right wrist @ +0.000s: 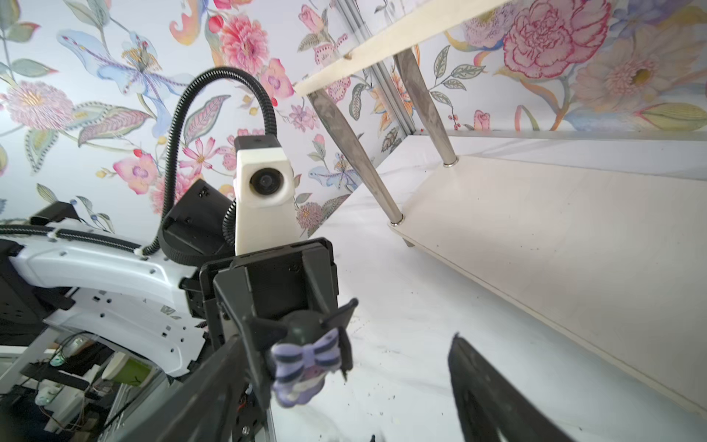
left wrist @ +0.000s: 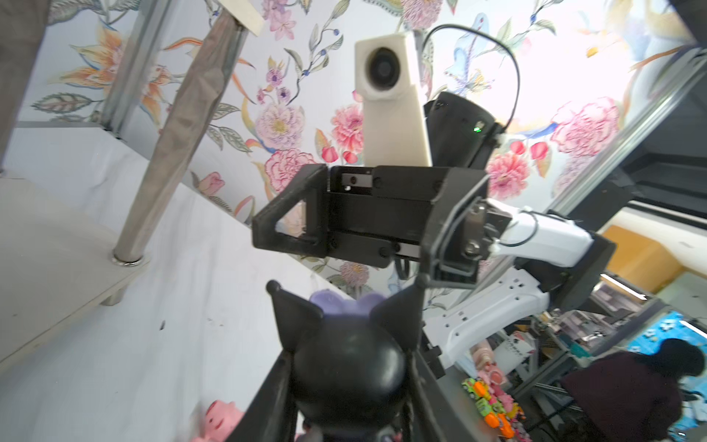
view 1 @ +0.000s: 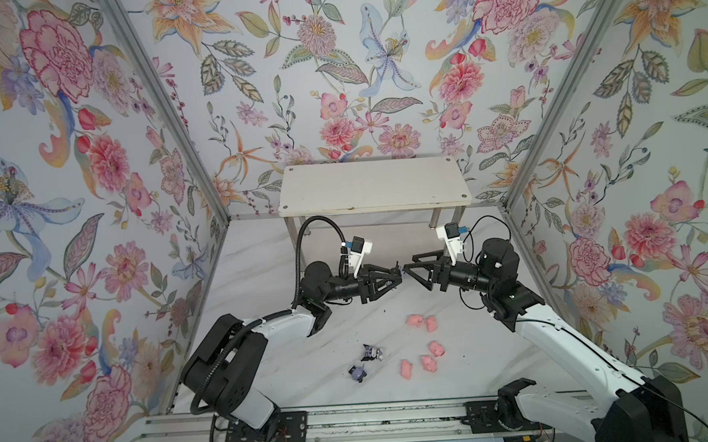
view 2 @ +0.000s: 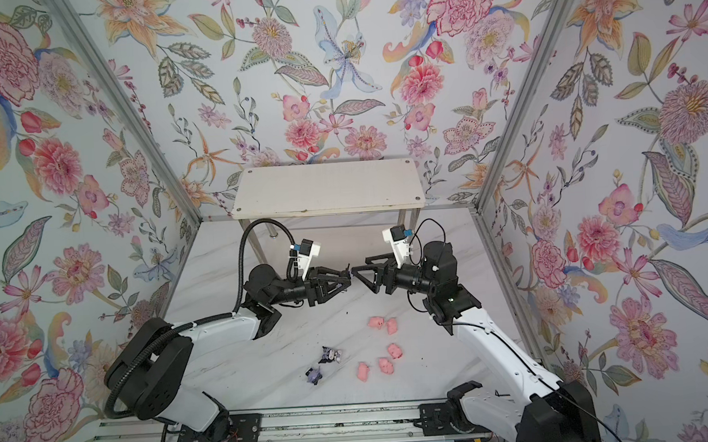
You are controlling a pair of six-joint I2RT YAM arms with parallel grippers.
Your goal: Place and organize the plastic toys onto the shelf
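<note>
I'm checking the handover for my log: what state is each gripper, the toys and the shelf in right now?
Left gripper: shut on a black-eared figurine.
Right gripper: open, holding nothing.
Two figurines: lying on the table.
Pigs: five, loose on the table.
Shelf: both boards bare where visible.

Black triangular left end effector (view 1: 399, 274), right end effector (view 1: 407, 269); white arm links (view 1: 558, 336).

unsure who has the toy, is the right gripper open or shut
Open: on the right gripper the fingers stand wide apart in its wrist view; the left gripper holds the black-eared figurine.
</note>
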